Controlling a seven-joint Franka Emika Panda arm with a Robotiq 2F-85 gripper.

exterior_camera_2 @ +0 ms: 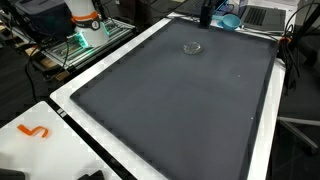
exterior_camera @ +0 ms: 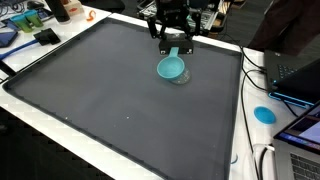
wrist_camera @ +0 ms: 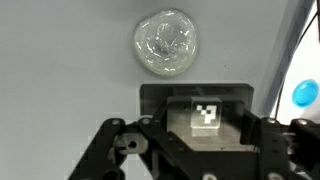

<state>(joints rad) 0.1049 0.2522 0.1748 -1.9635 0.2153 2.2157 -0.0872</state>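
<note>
An exterior view looks down across the dark mat (exterior_camera: 110, 105) from its near edge, fairly close. An exterior view catches the mat (exterior_camera_2: 180, 110) diagonally from a corner, further back. Wrist cam stares straight down, super close, and shows the clear blob (wrist_camera: 165, 42) (exterior_camera_2: 192, 46).

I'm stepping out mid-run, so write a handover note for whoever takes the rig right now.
The hand holds a black block with a blue scoop on it and hangs low over the dark mat.
The clear round blob lies on the mat just ahead of the hand, apart from it.
Done: the hand is lined up near the blob.
Left: the scoop is still in the hand; the blob is not gripped or lifted.
</note>
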